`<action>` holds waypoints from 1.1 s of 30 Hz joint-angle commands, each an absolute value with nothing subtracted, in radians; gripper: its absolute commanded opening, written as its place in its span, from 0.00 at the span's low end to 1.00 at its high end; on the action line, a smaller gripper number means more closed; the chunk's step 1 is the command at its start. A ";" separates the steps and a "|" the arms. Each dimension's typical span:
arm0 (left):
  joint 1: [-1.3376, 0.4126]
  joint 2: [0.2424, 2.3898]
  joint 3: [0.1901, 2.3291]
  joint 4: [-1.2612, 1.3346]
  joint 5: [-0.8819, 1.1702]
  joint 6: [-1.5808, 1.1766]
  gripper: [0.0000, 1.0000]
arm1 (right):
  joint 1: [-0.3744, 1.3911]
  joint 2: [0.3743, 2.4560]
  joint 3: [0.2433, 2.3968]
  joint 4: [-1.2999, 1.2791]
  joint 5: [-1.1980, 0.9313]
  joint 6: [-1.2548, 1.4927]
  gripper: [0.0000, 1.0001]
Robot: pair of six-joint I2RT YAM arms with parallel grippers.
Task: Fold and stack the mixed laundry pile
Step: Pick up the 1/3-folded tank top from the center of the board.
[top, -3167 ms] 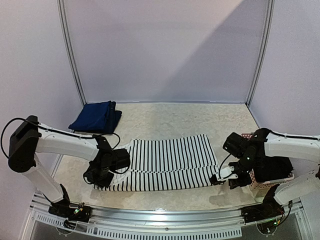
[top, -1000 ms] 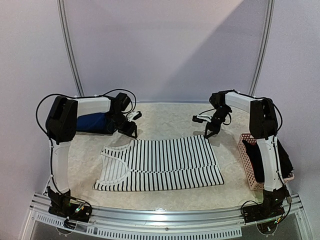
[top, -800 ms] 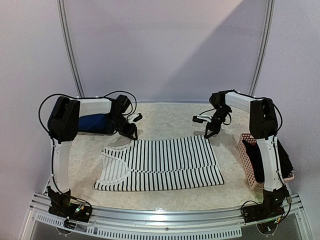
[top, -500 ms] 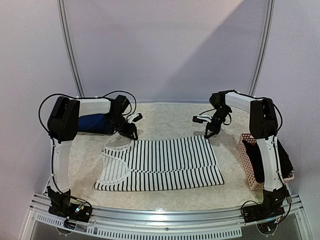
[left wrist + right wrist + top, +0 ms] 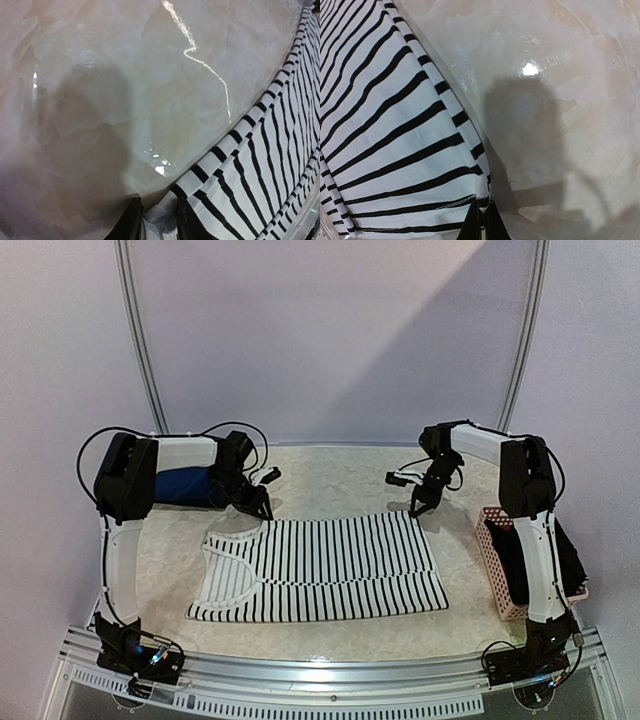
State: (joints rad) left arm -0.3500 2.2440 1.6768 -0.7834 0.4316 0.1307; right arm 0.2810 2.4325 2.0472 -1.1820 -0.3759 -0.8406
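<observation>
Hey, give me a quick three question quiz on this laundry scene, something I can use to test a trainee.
1. True or false: the striped tank top lies spread out on the table.
2. Which corner of it is the right gripper shut on? A near right, B far right, C far left.
3. What colour is the basket at the table's right edge?
Key: 1 true; 2 B; 3 pink.
</observation>
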 commanded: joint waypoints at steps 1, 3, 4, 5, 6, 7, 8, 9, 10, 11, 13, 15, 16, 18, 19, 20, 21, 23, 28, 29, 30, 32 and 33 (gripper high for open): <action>-0.339 2.275 1.677 -0.818 0.473 0.153 0.26 | 0.273 2.437 2.029 -1.162 -0.356 -0.827 0.00; -0.339 2.273 1.674 -0.819 0.485 0.157 0.26 | 0.273 2.438 2.027 -1.163 -0.358 -0.825 0.00; -0.339 2.274 1.674 -0.822 0.486 0.160 0.26 | 0.272 2.439 2.028 -1.162 -0.360 -0.825 0.00; -0.339 2.273 1.674 -0.825 0.484 0.161 0.26 | 0.273 2.440 2.027 -1.161 -0.359 -0.823 0.00; -0.339 2.274 1.674 -0.829 0.483 0.163 0.26 | 0.274 2.440 2.026 -1.161 -0.359 -0.823 0.00; -0.339 2.272 1.673 -0.831 0.484 0.168 0.26 | 0.273 2.439 2.026 -1.161 -0.360 -0.824 0.00; -0.339 2.273 1.671 -0.834 0.485 0.170 0.26 | 0.273 2.439 2.026 -1.160 -0.359 -0.824 0.00; -0.339 2.273 1.671 -0.837 0.488 0.174 0.26 | 0.273 2.439 2.026 -1.161 -0.360 -0.822 0.00; -0.339 2.273 1.671 -0.839 0.490 0.176 0.25 | 0.273 2.438 2.026 -1.160 -0.359 -0.822 0.00; -0.339 2.276 1.672 -0.844 0.492 0.176 0.22 | 0.273 2.438 2.026 -1.160 -0.360 -0.822 0.00; -0.339 2.279 1.676 -0.849 0.497 0.177 0.16 | 0.273 2.436 2.026 -1.157 -0.359 -0.819 0.00; -0.339 2.280 1.677 -0.848 0.500 0.176 0.09 | 0.273 2.435 2.025 -1.155 -0.361 -0.815 0.00; -0.339 2.276 1.675 -0.841 0.500 0.175 0.06 | 0.273 2.430 2.022 -1.153 -0.361 -0.812 0.00; -0.339 2.259 1.670 -0.829 0.502 0.168 0.00 | 0.272 2.416 2.002 -1.137 -0.363 -0.812 0.00; -0.339 2.249 1.667 -0.822 0.504 0.167 0.00 | 0.271 2.396 1.980 -1.120 -0.362 -0.807 0.00; -0.339 2.237 1.663 -0.816 0.506 0.163 0.00 | 0.271 2.380 1.953 -1.099 -0.363 -0.806 0.00; -0.339 2.224 1.657 -0.808 0.506 0.160 0.00 | 0.269 2.357 1.925 -1.079 -0.364 -0.804 0.00; -0.341 2.197 1.643 -0.798 0.509 0.157 0.00 | 0.270 2.301 1.851 -1.033 -0.360 -0.797 0.00; -0.347 2.133 1.598 -0.778 0.522 0.148 0.00 | 0.270 2.181 1.716 -0.940 -0.341 -0.793 0.00; -0.348 2.122 1.595 -0.781 0.524 0.147 0.00 | 0.271 2.154 1.694 -0.927 -0.338 -0.794 0.00; -0.349 2.111 1.591 -0.784 0.525 0.147 0.00 | 0.269 2.141 1.675 -0.915 -0.334 -0.794 0.00; -0.354 2.088 1.576 -0.782 0.523 0.147 0.00 | 0.270 2.114 1.643 -0.891 -0.328 -0.793 0.00; -0.357 2.075 1.569 -0.779 0.519 0.144 0.00 | 0.270 2.095 1.626 -0.872 -0.323 -0.791 0.00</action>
